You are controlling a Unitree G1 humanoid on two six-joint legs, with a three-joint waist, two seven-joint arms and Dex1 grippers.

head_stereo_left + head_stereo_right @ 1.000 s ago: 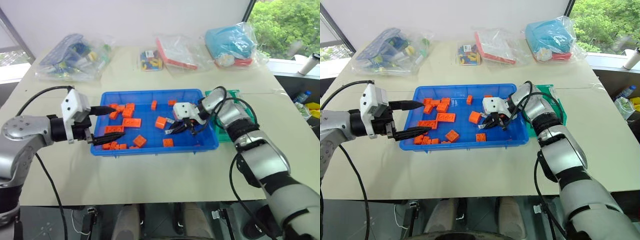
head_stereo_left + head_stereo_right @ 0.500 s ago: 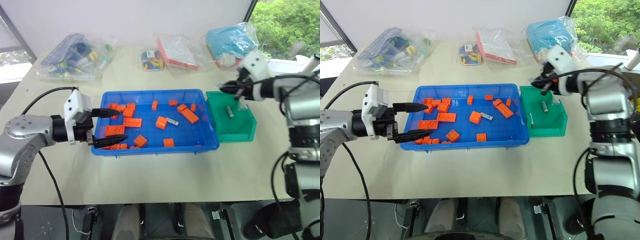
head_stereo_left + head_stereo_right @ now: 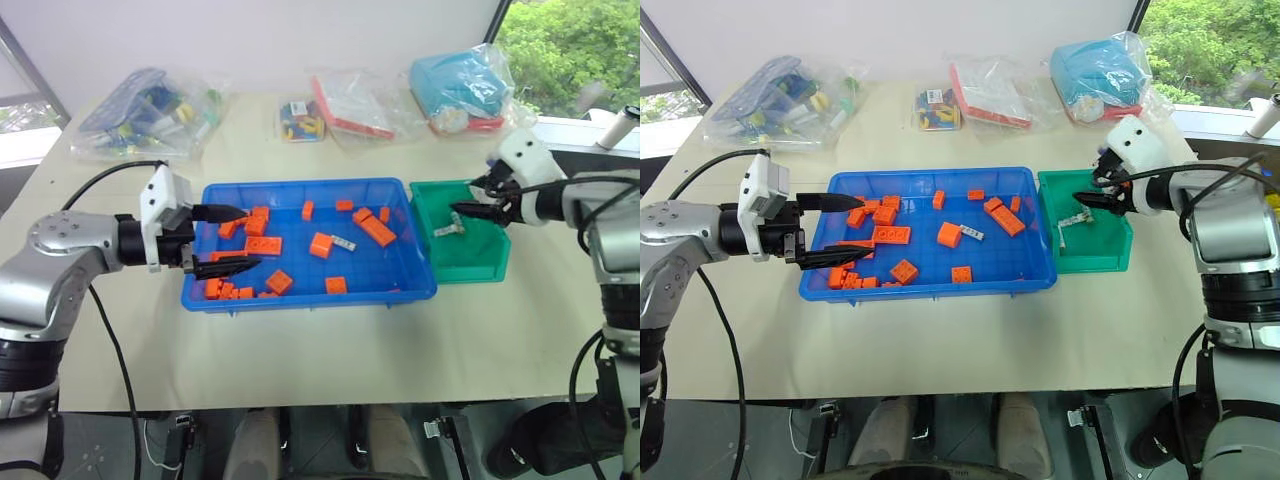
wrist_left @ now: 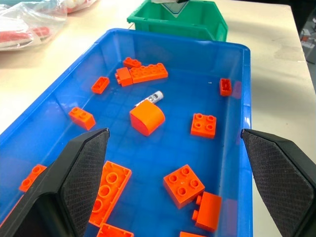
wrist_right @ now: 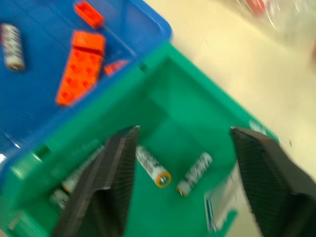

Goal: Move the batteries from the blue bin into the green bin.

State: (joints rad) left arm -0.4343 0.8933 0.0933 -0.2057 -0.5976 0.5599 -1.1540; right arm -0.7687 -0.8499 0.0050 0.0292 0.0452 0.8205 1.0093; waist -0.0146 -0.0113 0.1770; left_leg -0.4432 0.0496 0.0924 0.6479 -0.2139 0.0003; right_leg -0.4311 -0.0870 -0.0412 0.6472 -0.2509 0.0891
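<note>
Left wrist view: one battery [image 4: 154, 97] left in the blue bin [image 4: 244, 103], lying flat, slanted across the floor, against a rounded orange brick [image 4: 147, 118]. Left gripper [image 3: 228, 240] open, empty, at bin's left end; nearer. Right gripper [image 5: 182, 173] open, empty, over green bin [image 5: 148, 103] with dropped batteries [image 5: 152, 166].

Green bin cut by frame edge, blurred.
</note>
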